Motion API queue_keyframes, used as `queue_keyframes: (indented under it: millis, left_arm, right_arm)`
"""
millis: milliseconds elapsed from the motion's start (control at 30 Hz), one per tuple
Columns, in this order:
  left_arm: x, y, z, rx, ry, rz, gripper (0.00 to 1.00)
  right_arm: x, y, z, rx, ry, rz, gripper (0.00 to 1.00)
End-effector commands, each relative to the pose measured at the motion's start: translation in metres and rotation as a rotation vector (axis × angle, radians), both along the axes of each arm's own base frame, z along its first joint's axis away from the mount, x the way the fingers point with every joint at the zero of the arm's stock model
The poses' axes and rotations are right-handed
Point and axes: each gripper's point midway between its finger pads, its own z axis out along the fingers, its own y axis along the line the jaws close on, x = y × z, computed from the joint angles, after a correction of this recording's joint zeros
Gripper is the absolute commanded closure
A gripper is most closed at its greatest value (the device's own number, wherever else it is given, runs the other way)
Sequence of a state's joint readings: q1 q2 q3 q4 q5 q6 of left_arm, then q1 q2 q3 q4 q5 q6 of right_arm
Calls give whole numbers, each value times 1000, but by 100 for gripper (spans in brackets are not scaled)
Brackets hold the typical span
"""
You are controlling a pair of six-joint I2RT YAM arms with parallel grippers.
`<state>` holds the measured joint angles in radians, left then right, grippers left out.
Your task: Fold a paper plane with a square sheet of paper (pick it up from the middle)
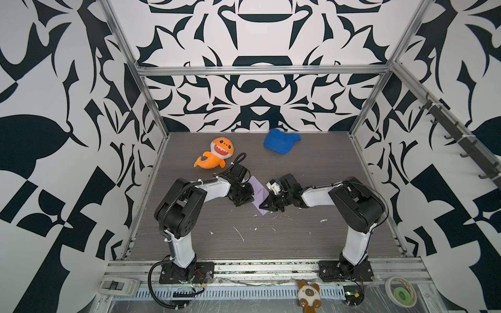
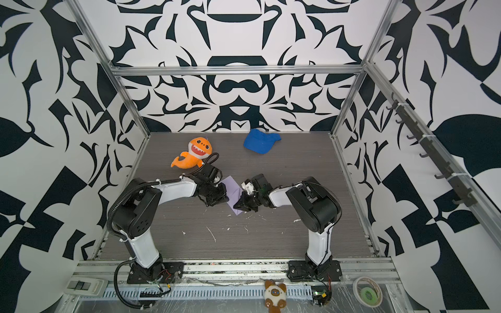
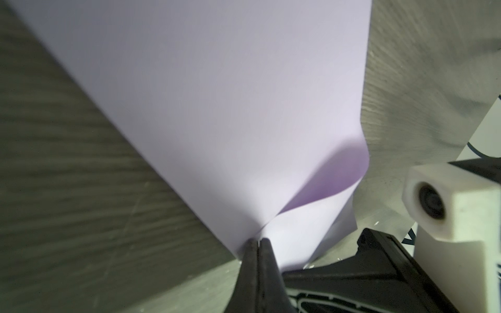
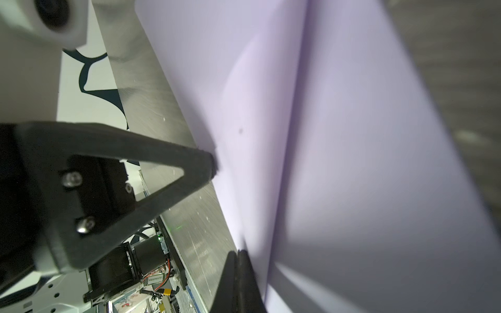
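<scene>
The square sheet of paper (image 1: 257, 187) (image 2: 231, 184) is pale lavender and lies partly folded at the table's middle, between my two grippers. In the left wrist view one layer of the sheet (image 3: 217, 108) curls over, with a darker hollow under it. My left gripper (image 3: 259, 241) (image 1: 250, 194) is shut, and the sheet's edge runs in between its tips. My right gripper (image 4: 238, 253) (image 1: 262, 206) is shut on the same edge of the sheet (image 4: 352, 135), nearer the front. The paper shows a long crease and is no plane shape.
An orange plush shark (image 1: 215, 154) lies behind the left arm, and a blue cap (image 1: 280, 141) sits near the back wall. White scraps dot the dark wood table (image 1: 298, 238). A small plush toy (image 1: 309, 294) and a tape roll (image 1: 402, 294) rest by the front rail.
</scene>
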<state>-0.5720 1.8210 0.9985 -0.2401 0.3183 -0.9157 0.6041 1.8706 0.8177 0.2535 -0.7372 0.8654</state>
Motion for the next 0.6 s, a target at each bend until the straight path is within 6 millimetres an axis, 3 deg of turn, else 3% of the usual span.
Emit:
queue_keyframes:
  millis: [0, 567]
  left_arm:
    - [-16, 30, -41, 174, 81, 28, 100]
    - [-18, 36, -46, 212, 86, 32, 100]
  right_arm:
    - [-7, 1, 4, 11, -7, 35, 100]
    - [-38, -24, -10, -58, 19, 60, 100]
